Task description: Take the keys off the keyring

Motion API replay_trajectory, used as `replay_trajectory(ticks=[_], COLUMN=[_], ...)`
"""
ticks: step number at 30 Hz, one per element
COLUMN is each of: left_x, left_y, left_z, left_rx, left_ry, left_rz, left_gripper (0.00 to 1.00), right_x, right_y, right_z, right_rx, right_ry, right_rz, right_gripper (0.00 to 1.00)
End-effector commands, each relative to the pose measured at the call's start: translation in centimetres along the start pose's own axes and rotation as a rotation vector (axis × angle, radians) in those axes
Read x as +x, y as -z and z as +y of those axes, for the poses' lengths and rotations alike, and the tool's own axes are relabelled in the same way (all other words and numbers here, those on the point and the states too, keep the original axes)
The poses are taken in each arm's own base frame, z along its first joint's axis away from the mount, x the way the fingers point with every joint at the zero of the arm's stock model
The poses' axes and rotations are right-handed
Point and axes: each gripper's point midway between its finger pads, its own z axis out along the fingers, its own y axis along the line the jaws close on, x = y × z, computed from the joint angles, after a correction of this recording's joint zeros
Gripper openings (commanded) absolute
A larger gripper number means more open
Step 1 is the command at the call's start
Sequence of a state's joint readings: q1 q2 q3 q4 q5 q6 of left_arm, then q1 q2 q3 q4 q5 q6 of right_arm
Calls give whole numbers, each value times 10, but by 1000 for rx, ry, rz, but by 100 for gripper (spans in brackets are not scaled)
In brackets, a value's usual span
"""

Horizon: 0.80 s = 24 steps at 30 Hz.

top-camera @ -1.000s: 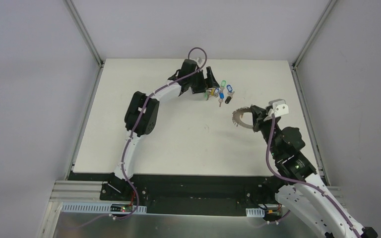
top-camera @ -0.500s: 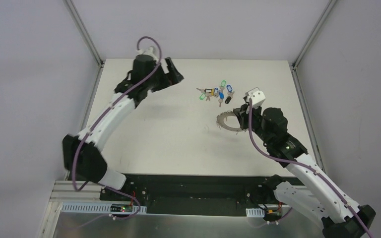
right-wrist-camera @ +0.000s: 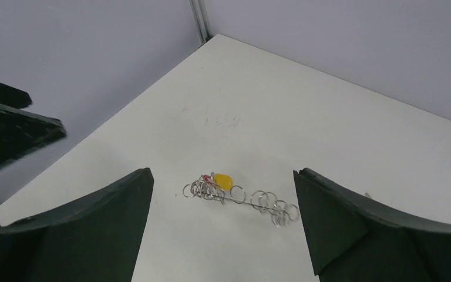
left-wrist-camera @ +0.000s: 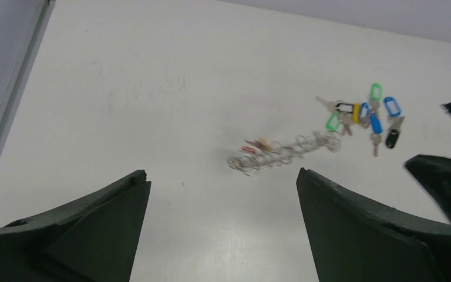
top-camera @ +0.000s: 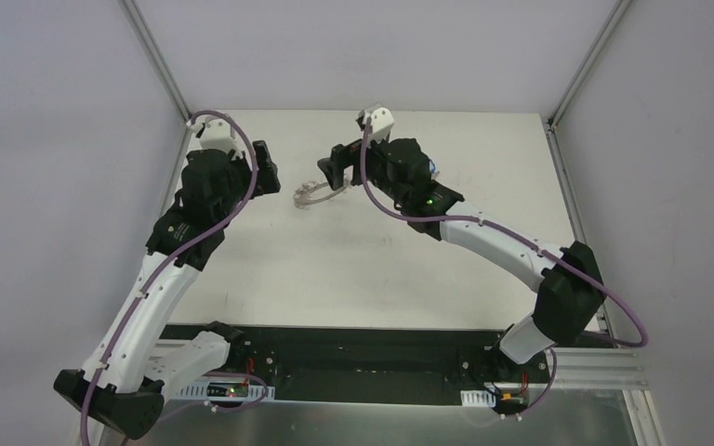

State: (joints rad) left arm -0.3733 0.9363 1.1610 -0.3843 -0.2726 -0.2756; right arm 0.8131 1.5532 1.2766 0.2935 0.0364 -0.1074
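Observation:
The keyring (right-wrist-camera: 241, 195), a grey ring fringed with thin wire loops, shows edge-on in the air above the white table, free of both grippers. At its left end hang the keys, with a yellow tag (right-wrist-camera: 223, 180) and a red tag (right-wrist-camera: 207, 175). My right gripper (right-wrist-camera: 223, 171) hovers open over the keyring, a finger on each side. From above, the keyring (top-camera: 314, 193) lies between my right gripper (top-camera: 331, 175) and my left gripper (top-camera: 266, 170). In the left wrist view the keyring (left-wrist-camera: 282, 154) sits ahead of my left gripper (left-wrist-camera: 221, 173), which is open and holds nothing.
A loose heap of keys with blue, green and black tags (left-wrist-camera: 367, 114) lies on the table beyond the keyring. The right arm (top-camera: 483, 232) covers most of that heap from above. The table's left edge rail (left-wrist-camera: 12, 100) and the back corner post (right-wrist-camera: 199, 20) are close.
The right arm swung from the right side to the back centre with the keyring, then opened and let go of it in the air above the table. The left arm drew back to the left.

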Motion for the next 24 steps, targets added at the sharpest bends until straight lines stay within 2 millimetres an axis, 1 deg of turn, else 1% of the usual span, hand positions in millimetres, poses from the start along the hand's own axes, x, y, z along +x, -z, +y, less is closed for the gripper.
replay_trajectory(ticks=[1, 2, 3, 4, 5, 7, 10, 13, 17, 20, 24], left_x=[36, 43, 44, 49, 47, 46, 55, 52, 47, 43, 43], left_y=[-12, -16, -18, -19, -19, -18, -17, -11, -5, -1, -1], left_z=[23, 21, 20, 22, 23, 25, 26, 25, 26, 25, 29], left_rx=[-106, -95, -94, -106, -115, -141, -145, -127, -108, -85, -104], left_ry=[-89, -75, -37, -18, 14, 96, 172, 193, 192, 173, 156], left_rz=[80, 87, 67, 65, 45, 15, 3, -16, -51, -72, -80], left_gripper=[99, 99, 99, 99, 99, 99, 99, 99, 99, 99, 99], right_x=[-72, -70, -72, -69, -71, -72, -74, -77, -88, -97, -95], right_y=[7, 13, 24, 30, 41, 67, 104, 137, 178, 202, 211], right_z=[3, 1, 0, -3, -8, -21, -35, -42, -52, -57, -59], right_rx=[75, 81, 88, 105, 126, 194, 256, 275, 318, 335, 342], right_ry=[-34, -22, -22, -25, -35, -71, -105, -111, -114, -118, -116], right_rz=[-212, -194, -189, -183, -197, -229, -278, -319, -384, -428, -434], right_gripper=[99, 99, 99, 99, 99, 99, 99, 99, 99, 99, 99])
